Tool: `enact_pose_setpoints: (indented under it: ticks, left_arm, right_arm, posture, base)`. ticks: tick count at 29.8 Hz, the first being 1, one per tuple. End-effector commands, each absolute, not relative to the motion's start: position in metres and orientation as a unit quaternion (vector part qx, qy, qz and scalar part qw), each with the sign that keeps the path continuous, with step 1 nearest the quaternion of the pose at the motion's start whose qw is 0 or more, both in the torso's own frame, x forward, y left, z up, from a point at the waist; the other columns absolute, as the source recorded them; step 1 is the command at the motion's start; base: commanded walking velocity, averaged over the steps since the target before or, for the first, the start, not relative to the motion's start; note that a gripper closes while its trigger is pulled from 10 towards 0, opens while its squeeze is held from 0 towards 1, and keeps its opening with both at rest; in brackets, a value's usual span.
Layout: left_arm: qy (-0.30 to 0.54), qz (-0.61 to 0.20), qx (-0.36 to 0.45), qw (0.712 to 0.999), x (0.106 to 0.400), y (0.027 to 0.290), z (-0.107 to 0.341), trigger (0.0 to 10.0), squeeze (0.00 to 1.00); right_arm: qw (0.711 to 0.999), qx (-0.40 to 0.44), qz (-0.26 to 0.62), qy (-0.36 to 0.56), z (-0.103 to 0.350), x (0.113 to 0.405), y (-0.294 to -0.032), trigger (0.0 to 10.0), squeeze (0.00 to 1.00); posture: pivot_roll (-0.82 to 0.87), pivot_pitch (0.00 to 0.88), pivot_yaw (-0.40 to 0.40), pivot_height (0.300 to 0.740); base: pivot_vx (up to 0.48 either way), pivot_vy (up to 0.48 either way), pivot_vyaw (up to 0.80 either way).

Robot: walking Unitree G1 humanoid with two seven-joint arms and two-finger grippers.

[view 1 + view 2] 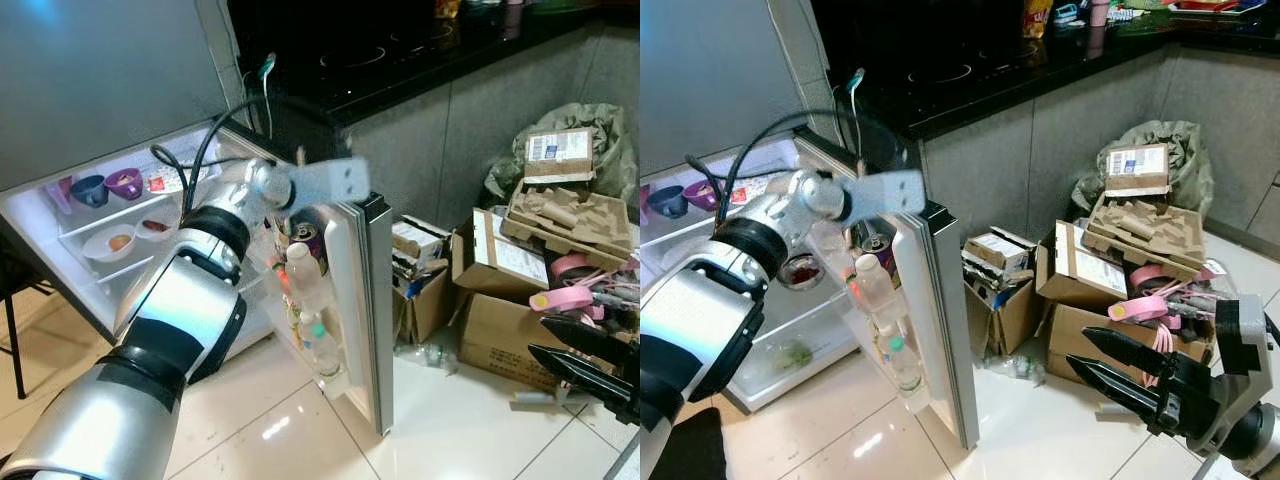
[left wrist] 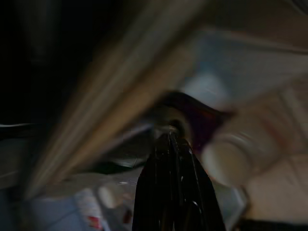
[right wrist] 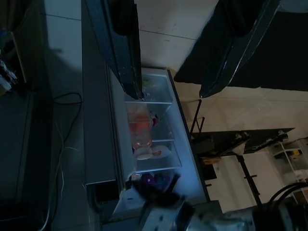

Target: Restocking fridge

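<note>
Restocking looked well along: fridge door (image 1: 362,300) stood open, its racks holding bottles (image 1: 305,290) and a can (image 1: 306,236). Left gripper (image 2: 172,144), fingers pressed together, reached just beside that can. Right gripper (image 1: 1120,382), spread and empty, hung well apart from the door, near cardboard boxes (image 1: 1090,290).

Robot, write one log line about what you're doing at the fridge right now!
task: restocking fridge | fridge door: open | left end effector: shut, at can on door shelf | right end effector: open, idle

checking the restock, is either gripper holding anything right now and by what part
Right gripper is open and empty, held out over the floor. Left gripper reaches among the fridge door shelf items; the blur hides whether it grips anything.
</note>
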State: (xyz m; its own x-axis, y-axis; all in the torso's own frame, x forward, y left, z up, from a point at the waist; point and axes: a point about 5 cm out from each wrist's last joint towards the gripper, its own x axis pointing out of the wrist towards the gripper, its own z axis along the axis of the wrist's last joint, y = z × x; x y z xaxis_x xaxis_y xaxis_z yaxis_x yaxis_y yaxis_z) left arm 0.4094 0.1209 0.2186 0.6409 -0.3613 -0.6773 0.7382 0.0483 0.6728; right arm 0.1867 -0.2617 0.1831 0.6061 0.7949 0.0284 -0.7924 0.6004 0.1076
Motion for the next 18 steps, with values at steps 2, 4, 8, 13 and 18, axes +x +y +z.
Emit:
enact_pose_setpoints:
  ticks: [2,4,8,13,18]
  left_arm:
    - [0.206,-0.393,0.590,0.674,0.408,0.142,0.220,10.0,0.00]
    - [0.222,-0.411,0.600,0.650,0.406,0.147,0.224,10.0,0.00]
    - [0.222,-0.425,0.605,0.636,0.405,0.148,0.237,10.0,0.00]
    - [0.172,-0.491,0.518,0.679,0.402,0.128,0.267,10.0,0.83]
    - [0.124,-0.584,0.404,0.693,0.393,0.113,0.302,10.0,1.00]
  right_arm:
    - [0.892,0.045,0.450,0.014,0.186,0.188,-0.259,10.0,0.00]
    - [0.892,0.045,0.450,0.014,0.186,0.189,-0.259,10.0,0.00]
    - [0.893,0.044,0.449,0.013,0.186,0.190,-0.259,10.0,0.00]
    - [0.894,0.042,0.447,0.011,0.186,0.193,-0.258,10.0,0.00]
    - [0.894,0.041,0.446,0.008,0.186,0.195,-0.258,10.0,0.00]
  posture:
    - [-0.21,0.015,0.097,0.732]
    - [-0.21,0.015,0.097,0.732]
    - [-0.21,0.011,0.098,0.732]
    - [-0.20,0.003,0.096,0.732]
    - [-0.20,0.000,0.096,0.732]
  base:
    - [0.000,0.000,0.00]
    - [0.000,0.000,0.00]
    - [0.000,0.000,0.00]
    - [0.000,0.000,0.00]
    - [0.000,0.000,0.00]
